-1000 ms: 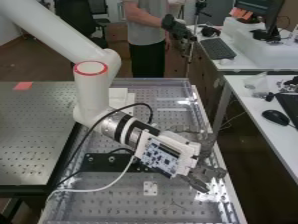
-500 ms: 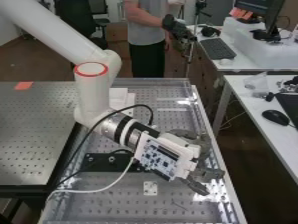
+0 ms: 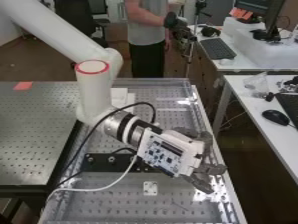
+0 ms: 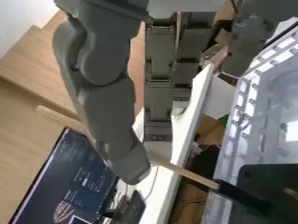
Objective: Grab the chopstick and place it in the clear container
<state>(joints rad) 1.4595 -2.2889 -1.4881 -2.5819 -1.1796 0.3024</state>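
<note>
A long bench with a grid of holes (image 3: 120, 207) lies beneath the robot hand (image 3: 203, 182). The white robot arm (image 3: 92, 92) slants down to the hand from the high view's upper left. On the arm's side, well apart from the hand, is a grey metal tabletop (image 3: 33, 135), also dotted with holes. A white desk (image 3: 249, 122) stands on the hand's other side, across a gap from the bench. The dark grey hand is in the air over the bench's edge nearer that desk, its digits bent to a narrow grip on the chopstick (image 4: 183, 171). A dark bolted plate (image 3: 106, 163) is on the bench, between the hand and the grey tabletop. Just behind the hand, at the wrist, is a white-framed circuit board (image 3: 163, 154). The chopstick, pale wood with a dark end, passes behind the tip of the thumb (image 4: 110, 100) in the wrist view; the dark end points to the bench side, the pale end out past the thumb. Well apart from the hand, on the desk, are a clear plastic item (image 3: 256, 84), too small to tell its shape, and a black mouse (image 3: 275, 117).
</note>
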